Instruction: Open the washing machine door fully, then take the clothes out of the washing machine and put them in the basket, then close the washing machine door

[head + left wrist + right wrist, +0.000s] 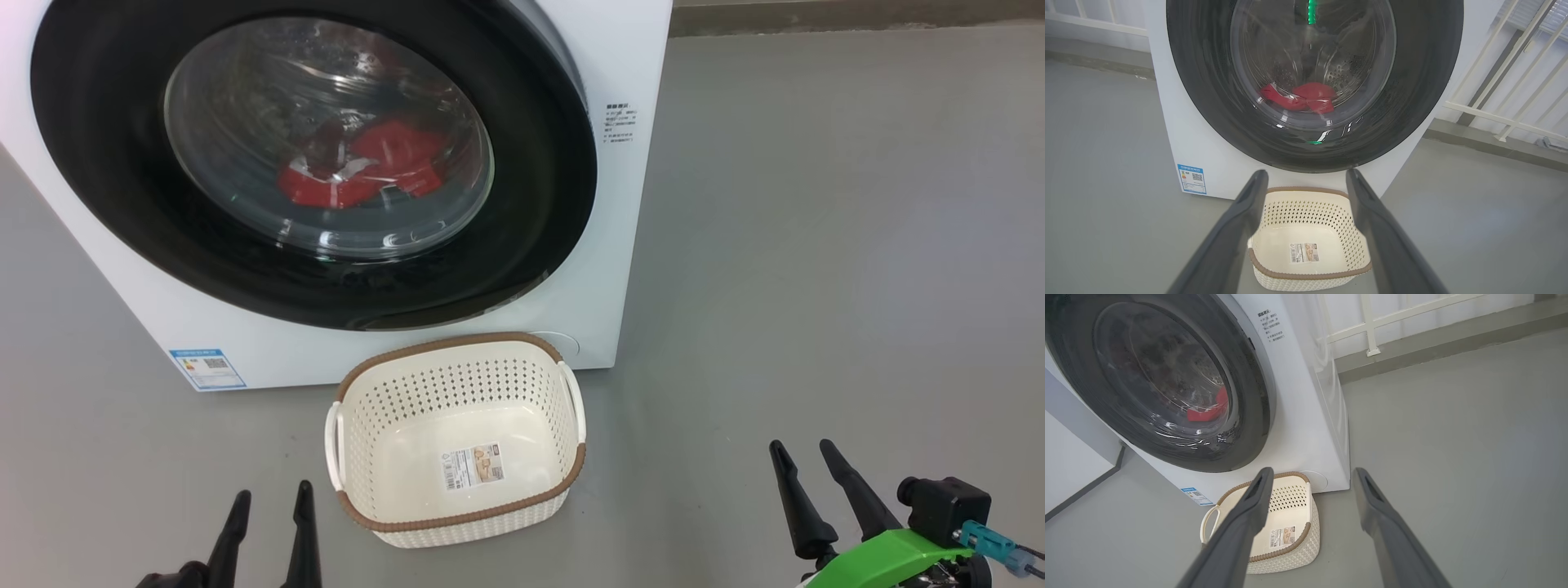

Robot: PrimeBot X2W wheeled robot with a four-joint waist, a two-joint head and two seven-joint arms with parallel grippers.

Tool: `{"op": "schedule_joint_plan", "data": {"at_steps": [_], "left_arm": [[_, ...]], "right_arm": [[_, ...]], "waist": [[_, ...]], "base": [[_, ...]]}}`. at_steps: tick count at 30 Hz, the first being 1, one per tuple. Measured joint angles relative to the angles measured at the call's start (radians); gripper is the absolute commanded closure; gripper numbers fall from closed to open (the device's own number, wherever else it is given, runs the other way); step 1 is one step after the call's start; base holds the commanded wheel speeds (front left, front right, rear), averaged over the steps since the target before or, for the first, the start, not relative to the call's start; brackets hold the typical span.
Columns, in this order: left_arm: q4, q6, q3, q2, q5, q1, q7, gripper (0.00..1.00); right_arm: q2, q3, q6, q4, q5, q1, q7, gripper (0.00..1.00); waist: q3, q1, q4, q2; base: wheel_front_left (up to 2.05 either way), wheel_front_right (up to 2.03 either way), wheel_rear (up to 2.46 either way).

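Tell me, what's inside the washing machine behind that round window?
Red clothes lie low in the steel drum, seen through the shut door. Its black rim covers the drum's edges, so anything there is hidden.

Basket (457,518) before washing machine door (114,196)

Soft, even light falls on a smooth grey floor (816,245) that runs to a low grey kerb (1433,347) topped by white railings (1370,330). A white wall (1069,465) with dark skirting (1086,492) stands alongside.
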State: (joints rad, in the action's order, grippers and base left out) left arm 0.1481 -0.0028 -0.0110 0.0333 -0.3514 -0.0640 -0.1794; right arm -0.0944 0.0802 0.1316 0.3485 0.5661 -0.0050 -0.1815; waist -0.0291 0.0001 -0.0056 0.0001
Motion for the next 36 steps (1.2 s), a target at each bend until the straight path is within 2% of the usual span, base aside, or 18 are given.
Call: {"op": "schedule_joint_plan", "data": {"at_steps": [20, 36], "left_arm": [[-0.018, 0.016, -0.009, 0.007, 0.212, -0.020, -0.061, 0.00], [-0.008, 0.019, 0.008, 0.008, 0.209, -0.032, -0.070, 0.00]], "right_arm": [[-0.006, -0.008, 0.000, -0.004, -0.197, 0.000, -0.058, 0.00], [0.014, -0.062, 0.000, -0.016, -0.226, 0.044, -0.068, 0.00]], "waist": [[-0.004, 0.0000, -0.007, -0.0001], [-0.009, -0.0001, -0.006, 0.0000]], "base": [[0.00, 0.00, 0.00], [0.00, 0.00, 0.00]]}}
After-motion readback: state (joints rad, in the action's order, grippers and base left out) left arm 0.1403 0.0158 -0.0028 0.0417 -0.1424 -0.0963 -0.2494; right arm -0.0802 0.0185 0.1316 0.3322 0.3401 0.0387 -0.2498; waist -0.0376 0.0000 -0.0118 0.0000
